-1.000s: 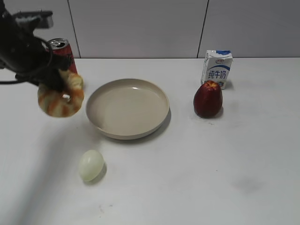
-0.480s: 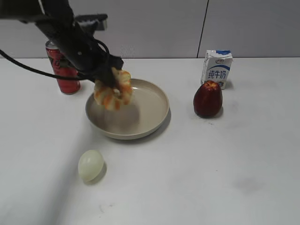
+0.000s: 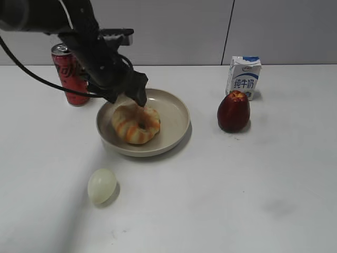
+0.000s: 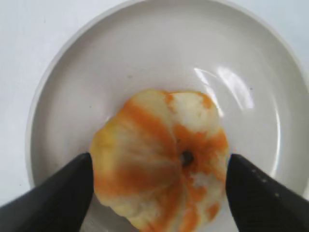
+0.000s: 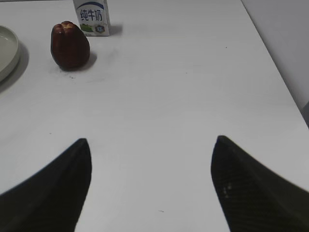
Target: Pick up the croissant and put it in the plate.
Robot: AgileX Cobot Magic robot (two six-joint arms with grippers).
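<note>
The croissant (image 3: 136, 124) lies flat near the middle of the beige plate (image 3: 179, 113), its small centre hole facing up. My left gripper (image 3: 136, 100) hangs just above its far edge, open, no longer holding it. In the left wrist view the croissant (image 4: 145, 145) sits on the plate (image 4: 145, 58) below and between the two black fingers (image 4: 58, 193), which stand at its sides. My right gripper (image 5: 152, 145) is open and empty over bare table; it does not show in the exterior view.
A red soda can (image 3: 68, 74) stands behind the left arm. A pale egg (image 3: 102, 185) lies in front of the plate. A dark red fruit (image 3: 234, 112) and a milk carton (image 3: 244, 76) stand to the right, also in the right wrist view (image 5: 70, 44).
The left gripper carried the croissant from the left of the plate to over it, then let it go. The croissant now lies in the plate.
</note>
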